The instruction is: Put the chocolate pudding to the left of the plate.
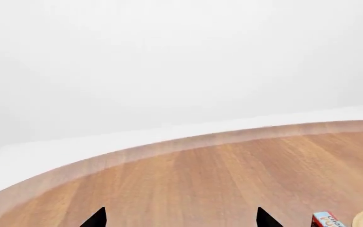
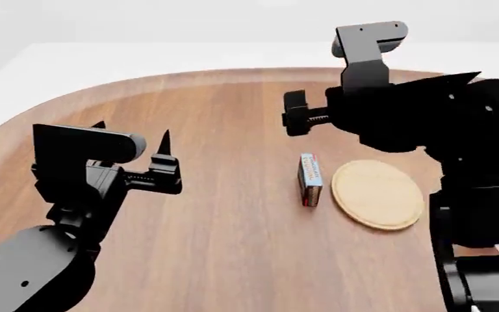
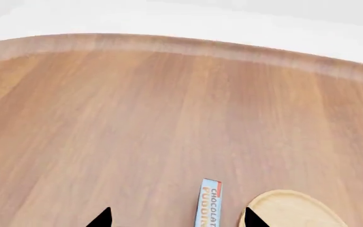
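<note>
The chocolate pudding [image 2: 310, 178] is seen lying on the wooden table [image 2: 223, 247], just beside the left rim of the plate [image 2: 377, 194]; whether box and rim actually touch cannot be told from the head view. The box is laid on a narrow side, with its long axis running away from the robot and its printed label facing up. No gripper is in contact with it.

The plate is seen flat on the table, with nothing on it.

The left gripper [image 2: 132, 140] is held above the table, well to the left of the plate and well apart from the box. Its two fingers are spread wide with nothing between them; in the left wrist view only the two dark fingertips [image 1: 95, 218] are shown, with bare table between them.

The right gripper is raised above the table beyond the plate, and its fingertips are hidden behind the arm in the head view. In the right wrist view [image 3: 176, 218] the two tips are seen spread wide; the box [image 3: 208, 202] is framed between them, lower down on the table, and is not gripped. The rim of the plate [image 3: 295, 208] is seen close beside one tip.
</note>
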Controlling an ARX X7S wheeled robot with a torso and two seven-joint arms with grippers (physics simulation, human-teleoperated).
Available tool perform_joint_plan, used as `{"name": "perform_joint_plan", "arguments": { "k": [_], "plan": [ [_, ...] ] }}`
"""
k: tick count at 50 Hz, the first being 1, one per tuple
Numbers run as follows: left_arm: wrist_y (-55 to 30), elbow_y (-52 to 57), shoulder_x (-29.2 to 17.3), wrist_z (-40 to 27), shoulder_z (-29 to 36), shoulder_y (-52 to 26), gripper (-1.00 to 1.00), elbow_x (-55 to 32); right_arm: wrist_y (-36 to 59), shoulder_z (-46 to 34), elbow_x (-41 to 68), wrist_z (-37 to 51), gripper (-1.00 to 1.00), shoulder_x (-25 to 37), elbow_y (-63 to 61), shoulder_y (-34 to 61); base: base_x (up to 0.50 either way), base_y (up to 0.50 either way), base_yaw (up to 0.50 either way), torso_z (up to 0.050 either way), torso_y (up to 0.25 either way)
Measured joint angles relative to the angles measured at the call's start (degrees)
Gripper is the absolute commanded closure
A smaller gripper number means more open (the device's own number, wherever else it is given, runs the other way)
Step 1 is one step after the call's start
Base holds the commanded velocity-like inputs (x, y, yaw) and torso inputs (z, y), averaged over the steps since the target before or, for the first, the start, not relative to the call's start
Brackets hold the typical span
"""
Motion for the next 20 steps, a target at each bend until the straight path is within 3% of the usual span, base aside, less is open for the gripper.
{"name": "perform_joint_plan", "arguments": {
  "k": [10,20],
  "plan": [
    [1.94,3.85,-1.14,-0.58,-2.35,4.34,-1.00,-0.36,5.70,11.13,13.06,10.82,-1.00,5.16,-21.88,-12.16,0.00,0.00,0.00,0.000,0.250],
    [5.80,7.11,-2.00,-0.63,-3.96,10.18,-1.00,1.20,4.89,20.23,22.49,16.52,-1.00,10.00,-38.70,-24.27,0.00,0.00,0.00,0.000,0.250]
  ]
}}
